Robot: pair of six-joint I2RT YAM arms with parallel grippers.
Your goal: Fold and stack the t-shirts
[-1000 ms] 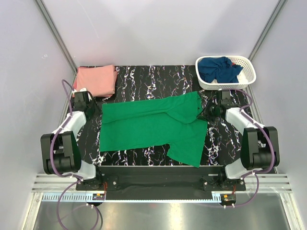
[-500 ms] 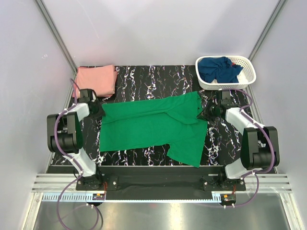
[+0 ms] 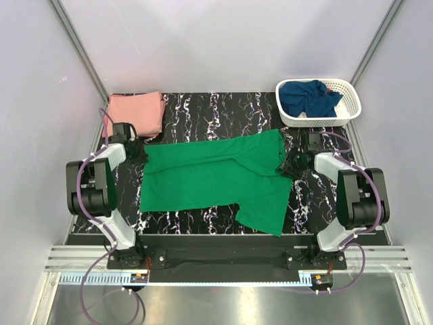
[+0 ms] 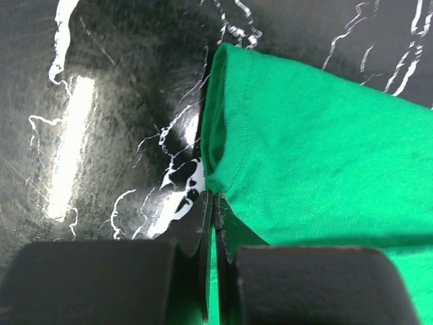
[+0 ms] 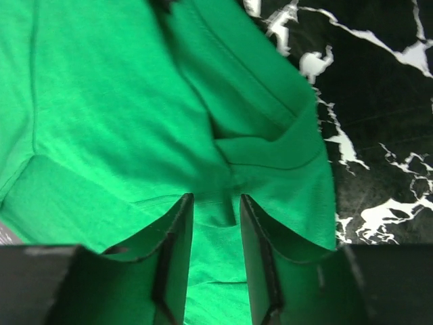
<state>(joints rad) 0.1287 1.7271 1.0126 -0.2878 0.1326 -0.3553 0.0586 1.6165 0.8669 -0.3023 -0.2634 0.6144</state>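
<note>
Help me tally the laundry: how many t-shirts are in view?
3. The green t-shirt lies spread across the table; the pink t-shirt sits folded at the far left corner; the navy t-shirt is bunched in the white basket. More may be hidden beneath it.

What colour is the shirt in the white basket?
The shirt is dark navy blue, bunched in the basket; the top external view shows it best.

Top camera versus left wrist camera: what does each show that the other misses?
Only the top camera shows the folded pink shirt, the white basket holding a navy shirt, and the right claw. Only the left wrist camera shows the left claw pinched shut on the green shirt at its rolled edge. Both show that shirt on the black marbled table.
</note>
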